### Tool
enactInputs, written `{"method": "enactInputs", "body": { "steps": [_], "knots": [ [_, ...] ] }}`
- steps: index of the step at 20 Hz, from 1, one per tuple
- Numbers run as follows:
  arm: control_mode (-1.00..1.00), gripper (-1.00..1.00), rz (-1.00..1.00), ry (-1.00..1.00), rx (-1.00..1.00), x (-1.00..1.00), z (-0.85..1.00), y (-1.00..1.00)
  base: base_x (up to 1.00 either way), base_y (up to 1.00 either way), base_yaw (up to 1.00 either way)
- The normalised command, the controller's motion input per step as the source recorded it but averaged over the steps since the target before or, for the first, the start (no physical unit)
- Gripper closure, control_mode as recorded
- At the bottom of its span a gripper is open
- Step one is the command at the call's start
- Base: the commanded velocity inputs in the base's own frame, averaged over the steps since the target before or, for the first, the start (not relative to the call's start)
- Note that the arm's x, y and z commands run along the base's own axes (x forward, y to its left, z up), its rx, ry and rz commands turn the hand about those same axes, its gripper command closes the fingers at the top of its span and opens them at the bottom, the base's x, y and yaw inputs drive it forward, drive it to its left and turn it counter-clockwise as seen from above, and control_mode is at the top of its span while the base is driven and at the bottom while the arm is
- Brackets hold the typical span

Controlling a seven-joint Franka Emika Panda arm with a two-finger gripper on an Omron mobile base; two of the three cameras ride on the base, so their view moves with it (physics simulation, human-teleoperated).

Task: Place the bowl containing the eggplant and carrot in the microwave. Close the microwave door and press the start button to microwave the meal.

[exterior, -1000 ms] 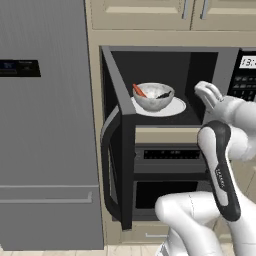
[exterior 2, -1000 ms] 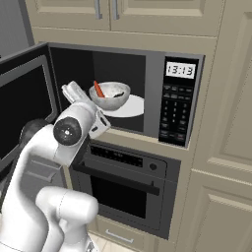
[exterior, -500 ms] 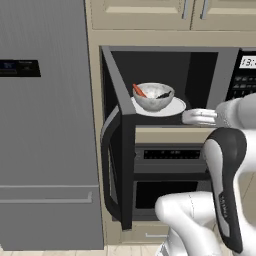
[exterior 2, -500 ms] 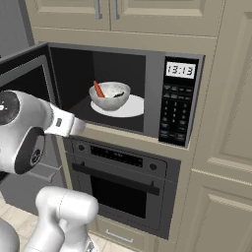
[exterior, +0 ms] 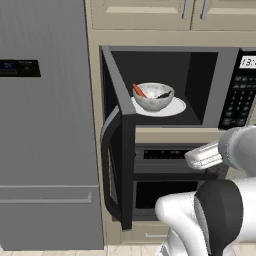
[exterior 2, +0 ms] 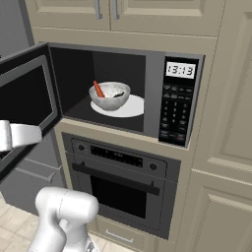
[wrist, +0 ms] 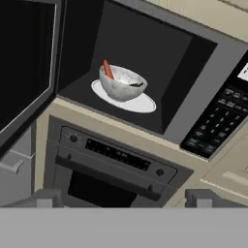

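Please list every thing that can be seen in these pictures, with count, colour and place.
bowl: one, white-grey, on the plate in the microwave.
carrot: one, orange-red, leaning in the bowl.
eggplant: one, dark, in the bowl.
plate: one, white, on the microwave floor.
microwave: one, black and grey, built in under the cupboards.
door: one, dark grey, swung open to the left.
keypad: one, black, right of the cavity.
oven: one, dark, below the microwave.
fridge: one, grey, left of the microwave.
cupboards: beige, above.
hand: one, open, empty, low before the oven.
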Motion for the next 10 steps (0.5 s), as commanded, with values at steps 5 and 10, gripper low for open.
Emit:
{"method": "enactInputs", "body": {
  "steps": [5,10],
  "knots": [
    [-1.00,-1.00,0.00,-0.03,-0.30,-0.27,0.32,0.67,0.00,0.00,0.00],
    [-1.00,-1.00,0.00,-0.06,-0.36,0.00,-0.04,0.93,0.00,0.00,0.00]
  ]
}}
